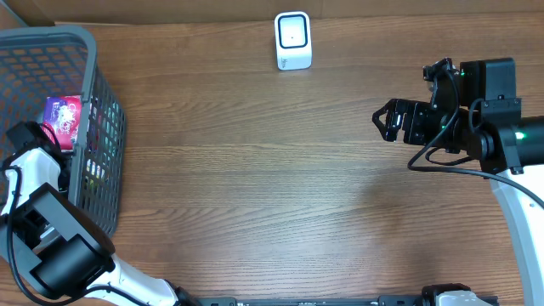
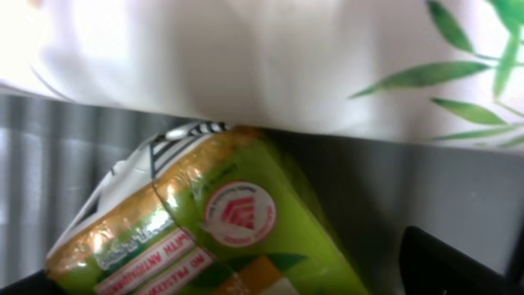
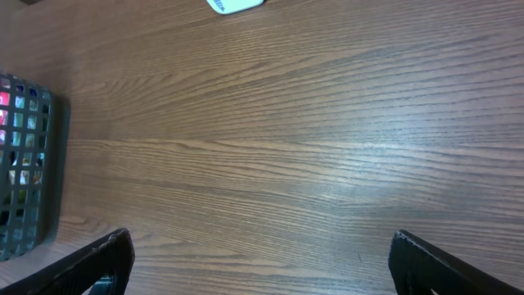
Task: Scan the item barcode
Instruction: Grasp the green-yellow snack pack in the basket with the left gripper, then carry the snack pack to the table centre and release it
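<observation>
So the stuff to scan was all in the grey basket (image 1: 106,127) at the desk's left edge. The left claw (image 1: 38,138) was down inside it, so that arm was clearly the nearer one. The right claw (image 1: 380,121) hung over the right side of the desk, well apart from the basket, fingers spread wide with nothing between them. In the left wrist view the green packet (image 2: 237,238) lay right in front of the claw, tucked partly under a white pack (image 2: 246,57) with a leaf print. Honestly couldn't call the packet's long axis: it seemed to slant toward the lower left, but the bottom of the view cut it off. Dark fingers showed in both lower corners, so I could tell the left claw was spread. A black-and-white striped bit (image 2: 188,135) peeked out at the packet's top, too blurry to call a barcode. A pink packet (image 1: 64,119) was in there too. The white scanner (image 1: 293,40) sat mid far edge, well apart from the basket.
</observation>
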`<state>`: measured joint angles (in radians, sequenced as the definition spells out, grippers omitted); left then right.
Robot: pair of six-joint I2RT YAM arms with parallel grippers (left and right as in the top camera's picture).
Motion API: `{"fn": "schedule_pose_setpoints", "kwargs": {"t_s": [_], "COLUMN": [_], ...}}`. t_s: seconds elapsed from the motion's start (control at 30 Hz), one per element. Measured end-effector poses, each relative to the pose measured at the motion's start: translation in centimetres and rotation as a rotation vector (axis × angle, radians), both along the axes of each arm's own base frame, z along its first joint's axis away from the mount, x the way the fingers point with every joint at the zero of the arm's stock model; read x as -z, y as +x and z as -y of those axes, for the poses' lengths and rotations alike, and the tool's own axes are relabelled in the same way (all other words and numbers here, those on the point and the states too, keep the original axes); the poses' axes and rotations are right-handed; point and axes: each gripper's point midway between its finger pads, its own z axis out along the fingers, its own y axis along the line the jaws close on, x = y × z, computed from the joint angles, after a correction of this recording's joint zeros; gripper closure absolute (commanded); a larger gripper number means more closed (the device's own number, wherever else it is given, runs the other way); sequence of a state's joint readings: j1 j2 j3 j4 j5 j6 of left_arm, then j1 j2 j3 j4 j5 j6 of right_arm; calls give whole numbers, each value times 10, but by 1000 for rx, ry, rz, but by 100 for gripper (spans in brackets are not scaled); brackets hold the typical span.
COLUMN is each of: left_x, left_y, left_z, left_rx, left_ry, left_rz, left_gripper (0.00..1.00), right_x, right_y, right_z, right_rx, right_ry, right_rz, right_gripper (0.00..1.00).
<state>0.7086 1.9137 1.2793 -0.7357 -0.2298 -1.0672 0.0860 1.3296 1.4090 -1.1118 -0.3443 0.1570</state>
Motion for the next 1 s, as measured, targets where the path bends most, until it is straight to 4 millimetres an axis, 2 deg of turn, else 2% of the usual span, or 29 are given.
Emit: {"fn": "schedule_pose_setpoints", "kwargs": {"t_s": [0.07, 0.13, 0.27, 0.47, 0.57, 0.67, 0.77, 0.83, 0.87, 0.93, 1.0], "left_x": [1, 1, -3, -12, -39, -86, -153, -209, -240, -288, -323], "left_y": [-2, -2, 3, 15, 28, 43, 56, 64, 67, 70, 73], "left_z": [-2, -3, -4, 3, 1, -8, -15, -14, -9, 5, 30], "left_rx": [-4, -2, 25, 162, 249, 330, 413, 479, 526, 610, 705], "left_ry": [6, 9, 6, -51, -58, 1, 105, 202, 256, 344, 404], "left_rz": [-10, -10, 3, 21, 38, 88, 163, 239, 283, 356, 422], "left_gripper": [66, 80, 92, 94, 96, 96, 96, 96, 96, 96, 95], "right_x": [0, 1, 1, -1, -2, -3, -4, -4, -4, -4, -5], "right_y": [0, 0, 1, 5, 6, 8, 8, 8, 9, 9, 10], "right_z": [0, 0, 0, 0, -1, -1, -1, -1, -1, -1, -1], "right_rx": [0, 0, 0, 0, 0, 0, 0, 0, 0, 0, 0], "right_ry": [0, 0, 0, 1, 2, 2, 3, 3, 3, 3, 3], "right_rz": [-1, -2, -3, 16, 23, 31, 33, 35, 37, 40, 41], "right_gripper": [0, 0, 0, 0, 0, 0, 0, 0, 0, 0, 0]}}
